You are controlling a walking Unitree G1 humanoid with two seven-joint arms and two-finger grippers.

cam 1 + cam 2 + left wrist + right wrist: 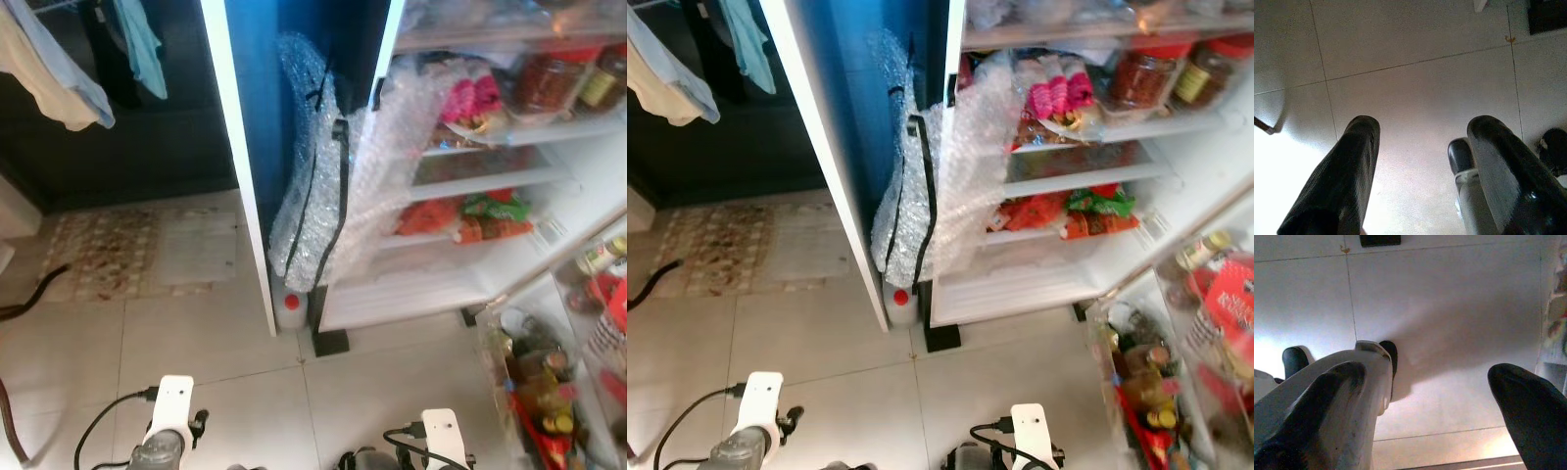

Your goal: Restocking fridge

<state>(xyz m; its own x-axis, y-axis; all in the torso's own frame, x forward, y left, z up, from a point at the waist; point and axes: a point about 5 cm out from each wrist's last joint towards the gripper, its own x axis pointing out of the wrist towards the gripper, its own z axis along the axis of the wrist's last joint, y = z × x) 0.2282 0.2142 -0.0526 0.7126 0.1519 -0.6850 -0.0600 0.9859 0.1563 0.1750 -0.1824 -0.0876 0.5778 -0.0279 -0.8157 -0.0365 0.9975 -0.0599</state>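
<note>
Open fridge [470,294] ahead and to the right, door swung out on the right with its door rack [549,382] packed with bottles and jars. Shelves hold red and green snack packets [470,217], a pink packet [1058,98] and two jars [1141,73] up top. A big bubble wrap bundle [313,176] with a black strap stands wedged between the fridge side and a blue panel, leaning partly over the shelf fronts. A small white bottle with a red cap [290,305] sits on the tiled floor [216,343] at the fridge's base. Patterned mat [108,250] on the left, clothes [59,59] hanging above. Both arms hang low at the frame's bottom; left gripper [1420,166] points at bare tile, fingers apart, holding nothing. Right gripper [1430,396] likewise aims at the floor, fingers spread, empty. No restock item in hand yet. Judgement: the jars would be heavy, smooth and breakable, best taken around the body under the lid; packets are light, soft and crinkly, pinch at a sealed edge. The fridge goods sit well above and ahead of both grippers, well apart.
</note>
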